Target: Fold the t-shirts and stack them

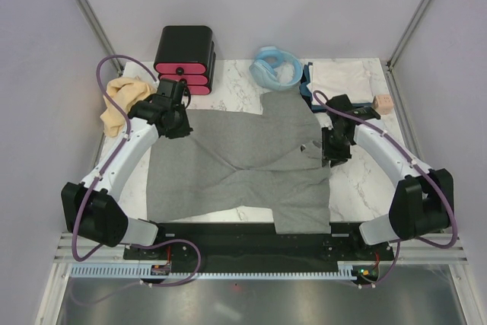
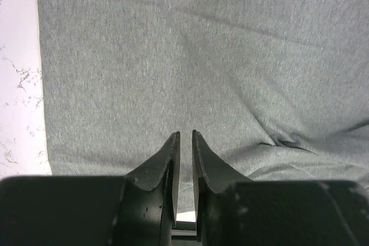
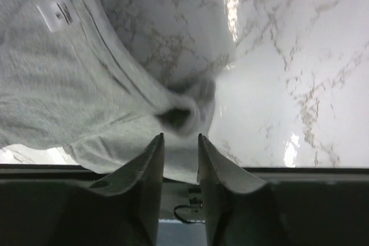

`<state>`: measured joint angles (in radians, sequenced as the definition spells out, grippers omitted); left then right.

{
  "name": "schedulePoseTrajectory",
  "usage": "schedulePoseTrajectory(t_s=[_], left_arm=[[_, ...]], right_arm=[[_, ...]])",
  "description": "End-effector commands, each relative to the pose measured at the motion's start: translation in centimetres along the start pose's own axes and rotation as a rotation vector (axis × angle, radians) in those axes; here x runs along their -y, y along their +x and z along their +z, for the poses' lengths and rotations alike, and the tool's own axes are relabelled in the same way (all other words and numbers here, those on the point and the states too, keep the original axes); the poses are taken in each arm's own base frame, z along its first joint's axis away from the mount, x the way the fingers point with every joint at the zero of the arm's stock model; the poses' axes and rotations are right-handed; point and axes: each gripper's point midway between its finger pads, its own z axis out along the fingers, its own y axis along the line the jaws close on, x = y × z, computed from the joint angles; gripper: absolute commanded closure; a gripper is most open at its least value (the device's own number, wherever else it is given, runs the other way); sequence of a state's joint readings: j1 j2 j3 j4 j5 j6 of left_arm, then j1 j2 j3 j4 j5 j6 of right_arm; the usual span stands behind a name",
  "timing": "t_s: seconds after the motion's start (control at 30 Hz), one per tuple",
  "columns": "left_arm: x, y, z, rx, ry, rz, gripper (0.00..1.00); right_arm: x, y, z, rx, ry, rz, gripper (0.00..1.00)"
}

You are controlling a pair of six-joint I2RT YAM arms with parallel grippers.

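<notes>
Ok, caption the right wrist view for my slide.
The right pincer at the collar of the grey shirt, label showing, bare marble table beside it.

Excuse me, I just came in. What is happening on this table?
The robot is working on a large grey t-shirt spread on the marble table. The left gripper is over its far-left part, fingers nearly together; the right gripper is at the collar. The shirt is not folded yet.

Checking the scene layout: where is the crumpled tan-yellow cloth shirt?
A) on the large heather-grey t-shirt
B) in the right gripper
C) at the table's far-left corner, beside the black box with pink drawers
C: the tan-yellow shirt lies bunched left of the black box, far-left.
</notes>
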<state>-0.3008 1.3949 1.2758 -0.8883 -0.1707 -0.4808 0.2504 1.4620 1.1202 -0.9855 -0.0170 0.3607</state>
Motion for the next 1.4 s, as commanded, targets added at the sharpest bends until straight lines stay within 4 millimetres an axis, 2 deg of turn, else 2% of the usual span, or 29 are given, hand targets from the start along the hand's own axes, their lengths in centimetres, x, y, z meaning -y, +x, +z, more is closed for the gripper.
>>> schedulePoseTrajectory(t_s=[0.0, 0.07, 0.17, 0.2, 0.27, 0.3, 0.37, 0.4, 0.43, 0.5, 0.53, 0.6, 0.63, 0.67, 0.7, 0.77, 0.8, 0.83, 0.9, 1.0, 1.03, 1.2, 1.23, 1.27, 1.33, 1.37], left_arm=[[0.6, -0.4, -0.3, 0.026, 0.028, 0.000, 0.80], [0.5, -0.5, -0.3, 0.034, 0.027, 0.002, 0.79], [0.3, -0.7, 0.2, 0.041, 0.014, 0.012, 0.78], [0.3, -0.9, 0.3, 0.046, 0.006, 0.015, 0.77], [0.3, -1.5, 0.9, 0.061, -0.004, 0.022, 0.76], [0.2, -1.9, 1.3, 0.075, -0.022, 0.024, 0.74], [0.6, -3.0, 2.4, 0.096, -0.025, 0.025, 0.72], [1.0, -3.4, 2.8, 0.096, -0.018, 0.029, 0.70], [1.3, -3.9, 3.3, 0.101, -0.010, 0.035, 0.70], [2.3, -4.7, 5.4, 0.077, -0.013, 0.044, 0.70], [2.5, -4.9, 6.4, 0.061, -0.017, 0.049, 0.70], [3.3, -5.4, 8.7, 0.024, -0.022, 0.046, 0.70], [3.4, -5.5, 9.4, 0.014, -0.025, 0.038, 0.70], [3.9, -6.4, 9.6, 0.028, -0.018, 0.033, 0.70], [3.8, -6.1, 11.1, -0.002, -0.031, 0.034, 0.72], [4.2, -6.9, 11.9, 0.000, -0.025, 0.035, 0.80], [4.5, -6.4, 12.9, -0.028, -0.017, 0.039, 0.93], [4.4, -6.3, 13.4, -0.038, -0.018, 0.036, 0.97], [4.5, -6.5, 13.8, -0.044, -0.018, 0.029, 0.98], [4.6, -5.5, 15.0, -0.083, -0.017, 0.025, 0.98], [4.4, -5.0, 15.5, -0.102, -0.024, 0.022, 0.98], [4.5, -3.9, 16.6, -0.154, -0.028, 0.022, 0.98], [4.5, -3.8, 16.8, -0.159, -0.028, 0.029, 0.98], [4.6, -4.1, 16.6, -0.153, -0.028, 0.031, 0.98], [4.2, -4.6, 16.3, -0.131, -0.048, 0.032, 0.98], [3.5, -5.4, 15.7, -0.095, -0.088, 0.027, 0.83]], right_arm=[[0.9, 2.1, -3.0, -0.033, 0.054, 0.049, 0.58], [1.0, 2.1, -3.9, -0.009, 0.055, 0.075, 0.57], [0.5, 0.3, -6.1, 0.102, 0.022, 0.079, 0.57], [0.1, -1.3, -7.4, 0.163, 0.008, 0.073, 0.56], [-0.2, -3.4, -8.6, 0.223, 0.010, 0.032, 0.56], [-0.8, -5.6, -9.8, 0.290, -0.007, 0.015, 0.56], [-1.7, -8.0, -9.1, 0.308, -0.015, -0.031, 0.55], [-2.6, -10.3, -9.5, 0.368, -0.040, -0.066, 0.55], [-3.1, -11.5, -7.7, 0.341, -0.034, -0.082, 0.56], [-4.7, -14.5, -6.9, 0.383, -0.072, -0.107, 0.55], [-5.1, -15.3, -4.3, 0.337, -0.064, -0.111, 0.55], [-6.3, -17.2, -2.8, 0.347, -0.095, -0.121, 0.55], [-7.0, -17.3, -0.7, 0.308, -0.121, -0.126, 0.56], [-7.5, -17.8, -0.1, 0.314, -0.137, -0.127, 0.56], [-7.9, -18.5, 0.6, 0.334, -0.152, -0.127, 0.59], [-8.1, -18.7, 2.3, 0.321, -0.149, -0.125, 0.67], [-8.3, -18.9, 2.9, 0.323, -0.152, -0.131, 0.76], [-8.3, -18.9, 4.0, 0.304, -0.147, -0.137, 0.79], [-8.5, -18.9, 4.8, 0.296, -0.152, -0.146, 0.80], [-9.1, -18.9, 6.1, 0.273, -0.168, -0.151, 0.79], [-9.1, -18.5, 7.2, 0.247, -0.158, -0.151, 0.79], [-9.8, -18.0, 9.8, 0.189, -0.141, -0.173, 0.84], [-9.9, -17.9, 10.0, 0.180, -0.148, -0.178, 0.83], [-10.2, -17.9, 10.0, 0.176, -0.159, -0.182, 0.72], [-10.3, -18.5, 9.4, 0.215, -0.149, -0.188, 0.64], [-10.1, -19.1, 9.1, 0.250, -0.137, -0.186, 0.54]])
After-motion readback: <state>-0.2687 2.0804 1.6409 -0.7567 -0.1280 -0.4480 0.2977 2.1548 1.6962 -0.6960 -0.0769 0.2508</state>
